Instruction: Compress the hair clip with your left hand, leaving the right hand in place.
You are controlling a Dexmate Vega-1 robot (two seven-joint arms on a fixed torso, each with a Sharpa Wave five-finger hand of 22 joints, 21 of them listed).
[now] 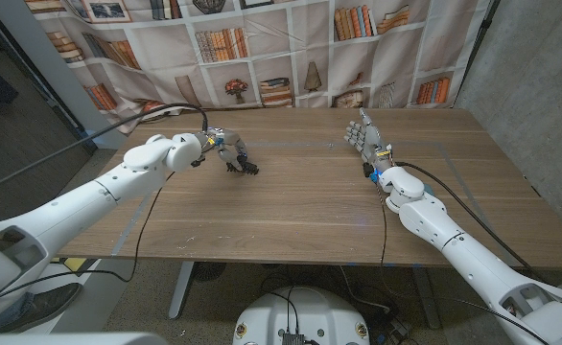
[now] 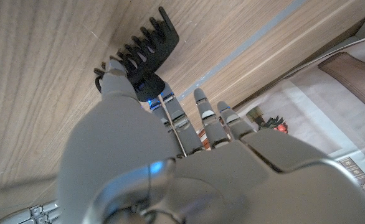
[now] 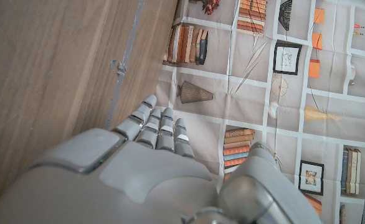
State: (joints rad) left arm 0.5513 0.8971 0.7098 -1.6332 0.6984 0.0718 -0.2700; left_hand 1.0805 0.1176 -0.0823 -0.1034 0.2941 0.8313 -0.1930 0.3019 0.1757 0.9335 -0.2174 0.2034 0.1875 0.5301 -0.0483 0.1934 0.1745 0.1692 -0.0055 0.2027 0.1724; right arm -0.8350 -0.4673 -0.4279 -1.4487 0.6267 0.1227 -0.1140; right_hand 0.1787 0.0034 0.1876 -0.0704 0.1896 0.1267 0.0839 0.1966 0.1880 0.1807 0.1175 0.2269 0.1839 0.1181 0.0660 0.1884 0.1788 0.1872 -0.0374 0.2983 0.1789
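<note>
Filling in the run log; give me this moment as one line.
left hand: grips black hair clip on wooden table | right hand: holds nothing, fingers extended | backdrop: bookshelf-print cloth

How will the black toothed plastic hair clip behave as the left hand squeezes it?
The black toothed plastic hair clip looks small and probably light. Its curved teeth rest on the smooth wooden table, so it may skid or twist out of the left hand.

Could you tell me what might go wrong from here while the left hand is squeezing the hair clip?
The left hand pinches the black hair clip only at its handle end, so it could twist or spring out. Its teeth sit near the table and might scrape or catch. The right hand holds nothing, its fingers straight; any drift would break the instruction.
</note>
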